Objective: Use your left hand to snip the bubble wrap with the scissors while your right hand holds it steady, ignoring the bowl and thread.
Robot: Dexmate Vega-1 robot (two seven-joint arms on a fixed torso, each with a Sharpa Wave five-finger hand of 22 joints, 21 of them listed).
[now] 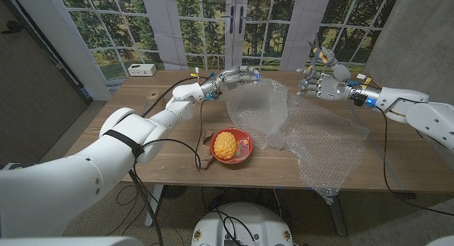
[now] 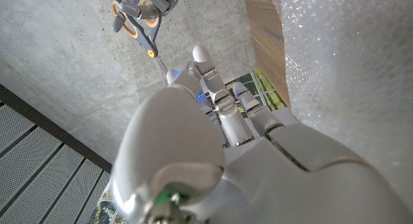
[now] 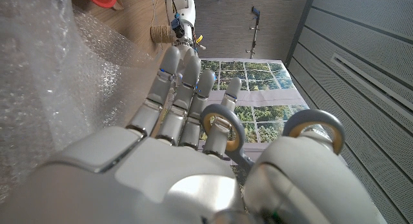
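Left robot hand (image 1: 237,77) reached over the far middle of the table (image 1: 156,104) in the head view, fingers stretched to the raised edge of the bubble wrap (image 1: 312,132). I could not tell whether it pinched the sheet or only touched it. The right robot hand (image 1: 323,81) hovered above the sheet's far right part with the scissors (image 1: 320,56) in its grip, blades up. The bowl (image 1: 245,136) stood at the sheet's near left edge.

From the left wrist, that hand's fingers (image 2: 222,101) lay fairly straight beside the wrap, and the scissors (image 2: 132,20) hung well apart from them in the other hand.

From the right wrist, its fingers passed through the scissor loops (image 3: 313,114), with the wrap below and the thread (image 3: 160,33) beyond it on the table.

No cut showed in the sheet. The roles looked swapped against the task, and the snip seemed not yet begun.
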